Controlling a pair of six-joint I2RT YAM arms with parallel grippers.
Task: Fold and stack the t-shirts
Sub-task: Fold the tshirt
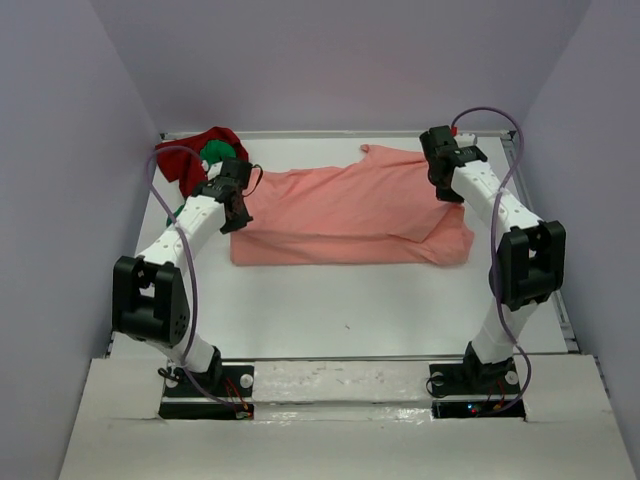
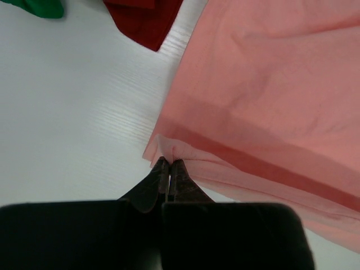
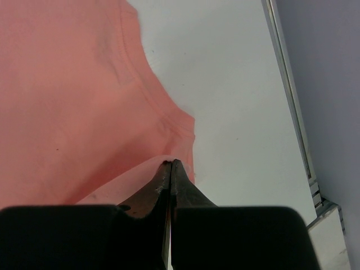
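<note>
The salmon-pink t-shirt [image 1: 350, 215] lies partly folded across the middle of the white table. My left gripper [image 1: 239, 220] is at its left edge, shut on a pinch of the pink hem [image 2: 169, 162]. At the shirt's right side, near the collar [image 3: 146, 84], my right gripper [image 1: 447, 193] is also shut, with a lifted fold of pink cloth [image 3: 170, 164] between its tips. A dark red t-shirt [image 1: 200, 150] lies crumpled in the back left corner with a bright green t-shirt [image 1: 217, 152] bunched on it. Both show at the top of the left wrist view, dark red [image 2: 143, 19] and green [image 2: 39, 7].
Lavender walls close in the table on the left, back and right. A metal rail [image 3: 289, 101] runs along the right edge. Purple cables [image 1: 190, 270] loop off both arms. Bare white tabletop [image 1: 350, 310] stretches between the pink shirt and the arm bases.
</note>
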